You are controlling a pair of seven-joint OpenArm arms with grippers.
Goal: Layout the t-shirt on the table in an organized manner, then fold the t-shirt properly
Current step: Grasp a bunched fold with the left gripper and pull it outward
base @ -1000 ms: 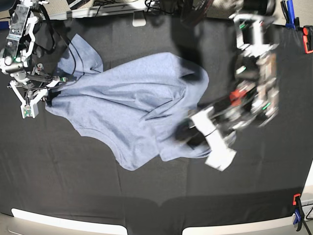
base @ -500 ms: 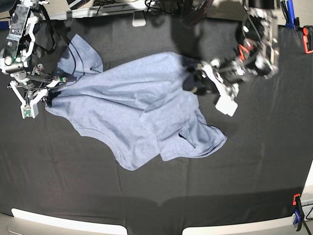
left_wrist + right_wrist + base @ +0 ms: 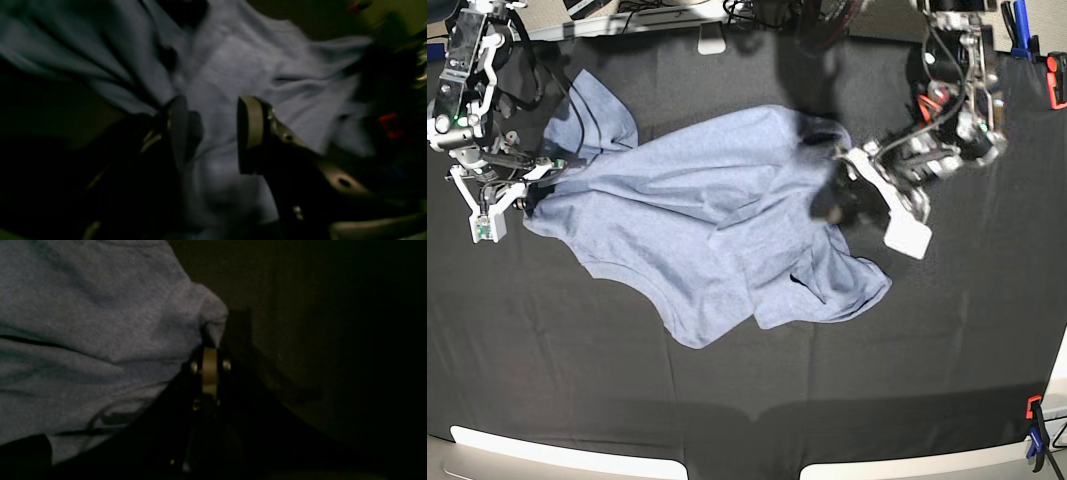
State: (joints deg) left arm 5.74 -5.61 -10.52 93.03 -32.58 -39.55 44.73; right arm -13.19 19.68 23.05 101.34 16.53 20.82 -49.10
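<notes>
Shirt [image 3: 717, 230] lies crumpled mid-table [image 3: 747, 400]: light, limp, best taken at hems or corners. Right gripper [image 3: 209, 350] clenched on a shirt edge; left gripper [image 3: 210, 133] spread above the cloth, grasping nothing.

Your base view bright and even, soft shadows along the lower edge, corners bowed by the wide lens, both wrist views very dim, left one smeared with blur.
</notes>
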